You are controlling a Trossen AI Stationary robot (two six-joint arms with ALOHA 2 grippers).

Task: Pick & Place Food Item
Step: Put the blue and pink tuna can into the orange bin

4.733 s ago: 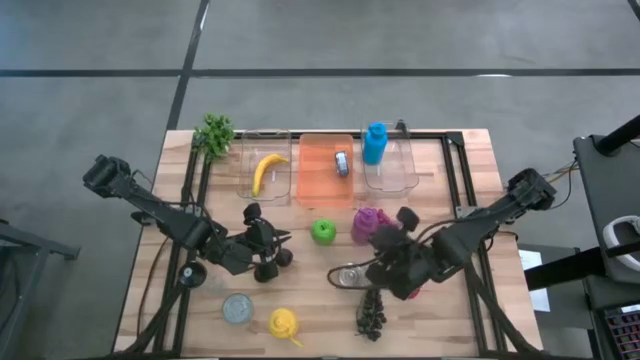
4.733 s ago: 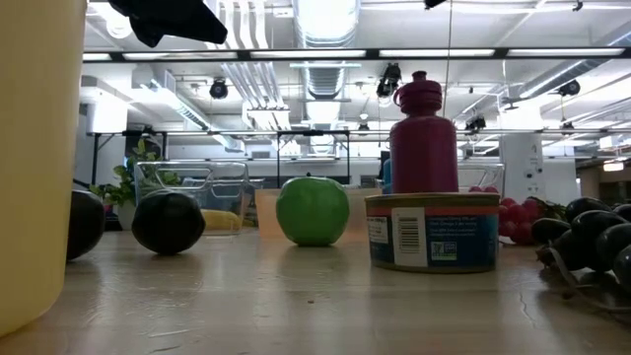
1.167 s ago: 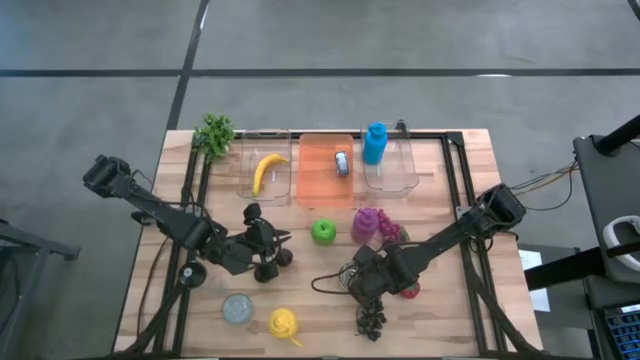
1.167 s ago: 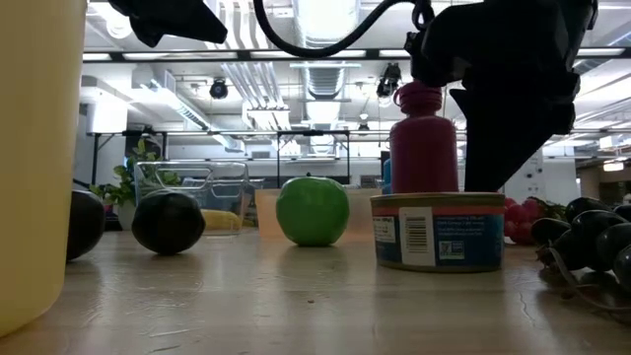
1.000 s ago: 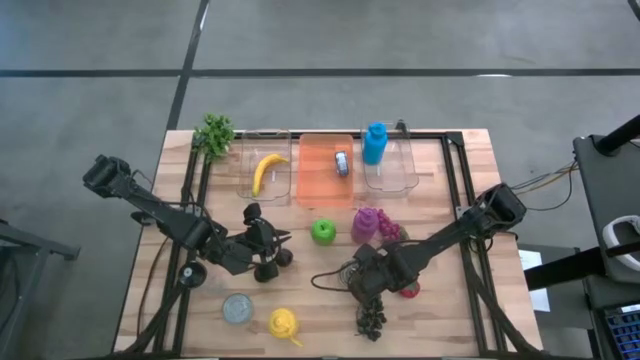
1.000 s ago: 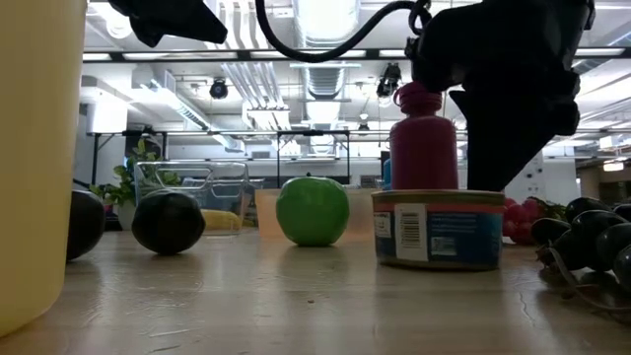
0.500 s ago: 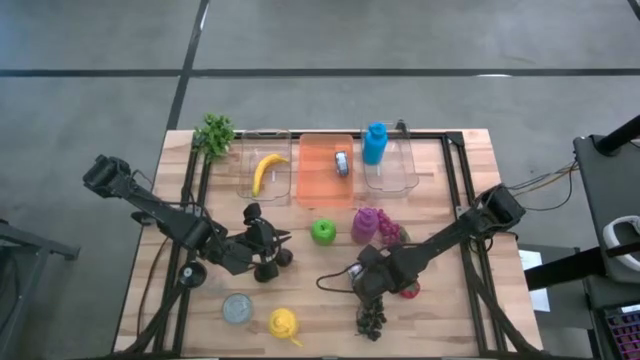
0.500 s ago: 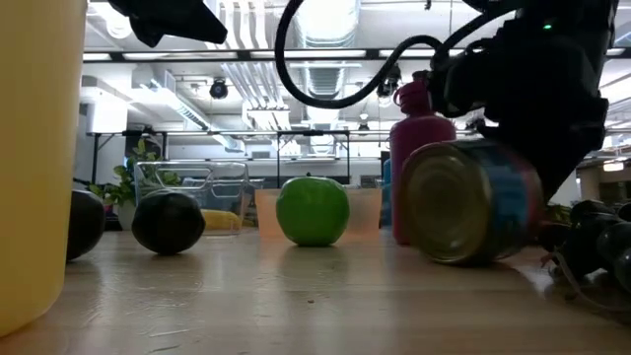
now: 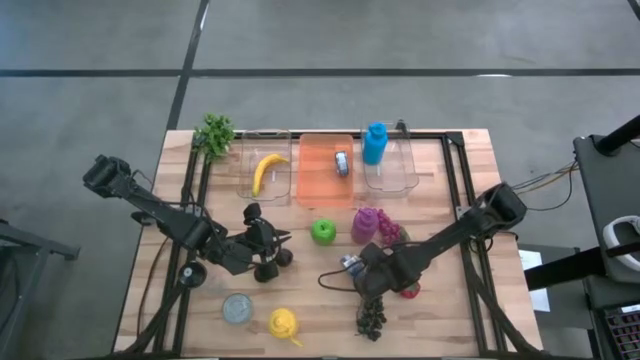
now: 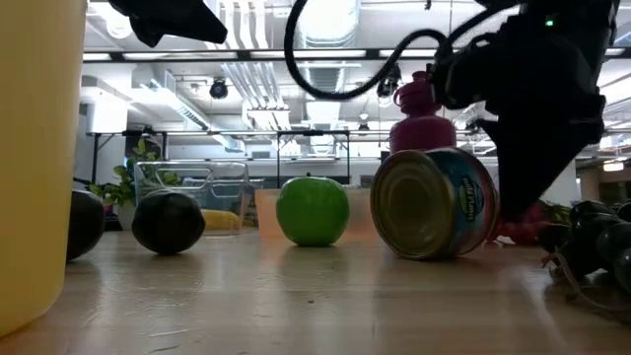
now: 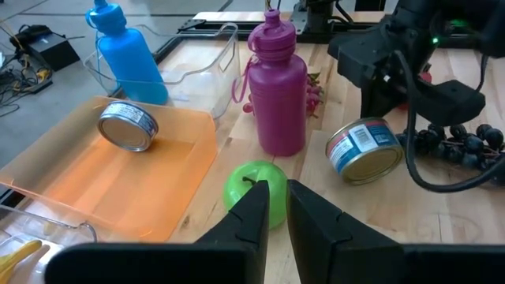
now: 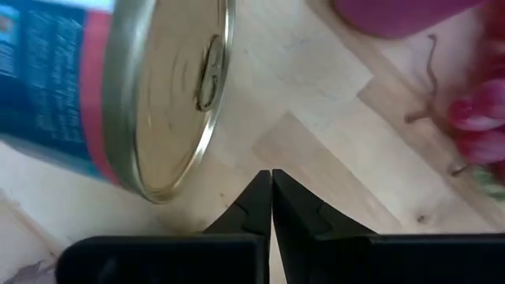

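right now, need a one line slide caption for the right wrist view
Right gripper shut on nothing, the tipped can lying beside it on the wooden table.

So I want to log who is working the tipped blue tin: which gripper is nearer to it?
Right. The right gripper is shut right beside the tin, gripping nothing. The left gripper waits well off, past the green apple.

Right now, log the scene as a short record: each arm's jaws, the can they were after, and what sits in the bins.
right gripper: jaws shut, holding nothing, beside the tipped can
tipped can: on its side on the table, by the magenta bottle
left gripper: jaws nearly shut, empty, facing the green apple
orange bin: holds a small can
clear bins: banana; blue bottle
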